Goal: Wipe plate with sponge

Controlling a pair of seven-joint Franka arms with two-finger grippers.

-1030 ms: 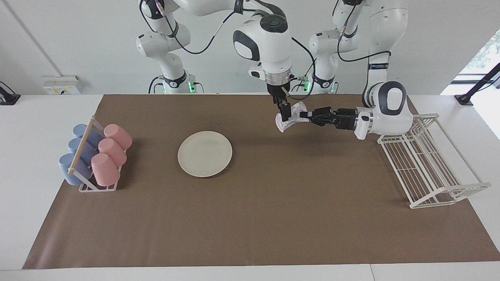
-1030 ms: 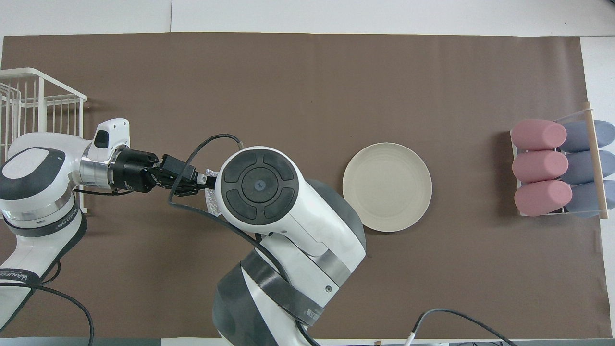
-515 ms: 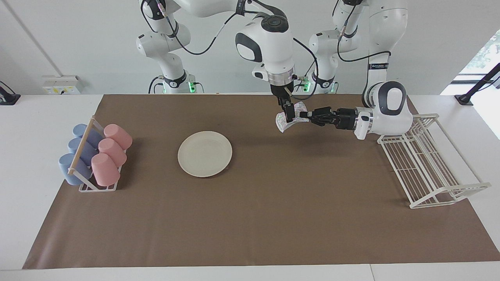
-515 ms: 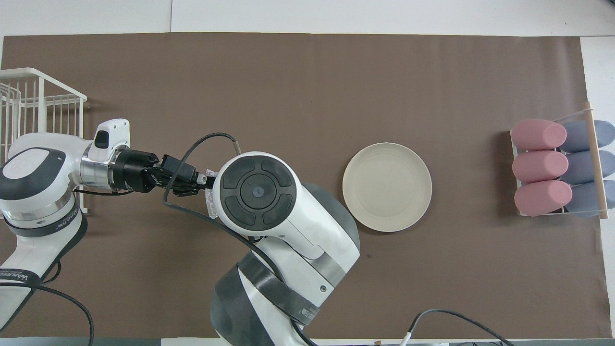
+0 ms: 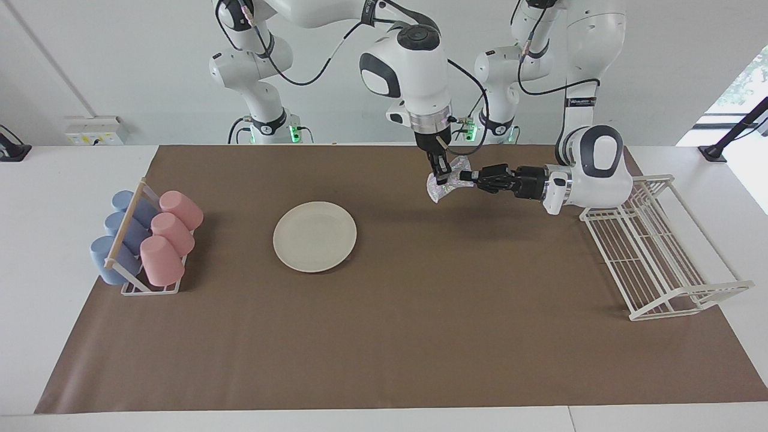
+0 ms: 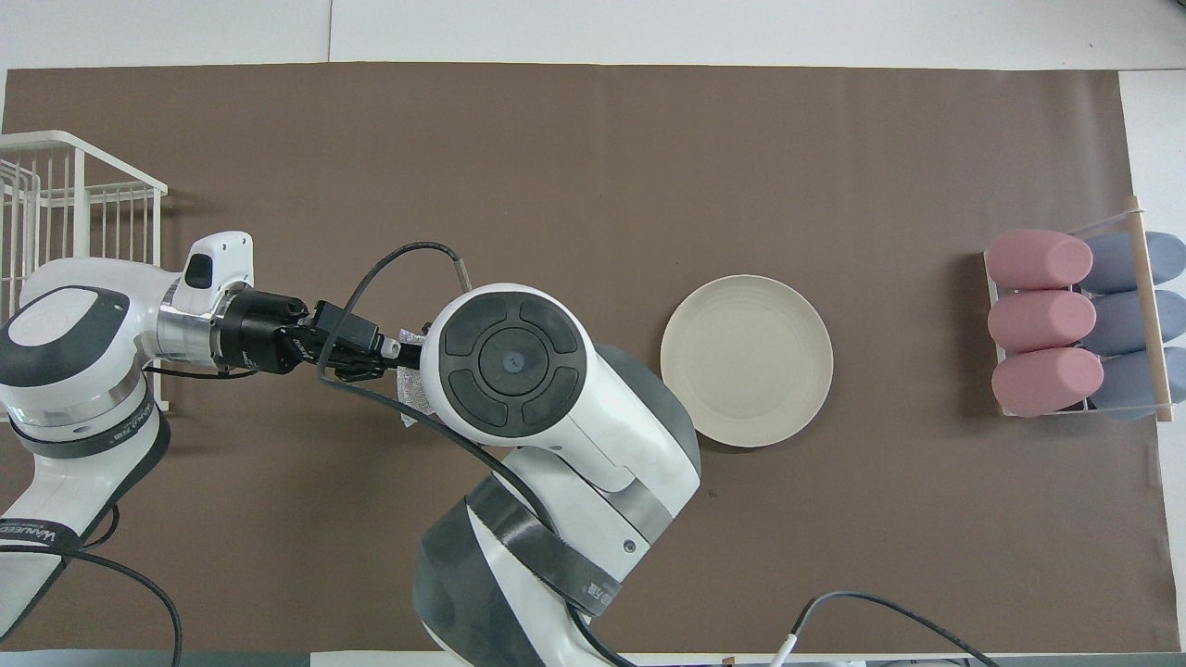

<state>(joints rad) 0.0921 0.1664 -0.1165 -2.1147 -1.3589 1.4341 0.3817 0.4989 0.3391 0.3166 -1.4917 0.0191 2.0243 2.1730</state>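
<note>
The cream-white plate (image 5: 314, 236) lies flat on the brown mat, toward the right arm's end; it also shows in the overhead view (image 6: 746, 359). The silvery sponge (image 5: 437, 191) hangs in the air over the mat near the robots, well away from the plate. My right gripper (image 5: 442, 174) points straight down and is closing on the sponge's middle. My left gripper (image 5: 465, 176) reaches in level from the side and is shut on the sponge's edge. In the overhead view the right wrist covers most of the sponge (image 6: 412, 394); the left gripper (image 6: 394, 350) meets it there.
A rack of pink and blue cups (image 5: 147, 240) lying on their sides stands at the right arm's end (image 6: 1079, 324). A white wire dish rack (image 5: 654, 252) stands at the left arm's end (image 6: 65, 204), beside the left wrist.
The right wrist has shifted slightly. The sponge stays between both grippers. The plate has not moved.
</note>
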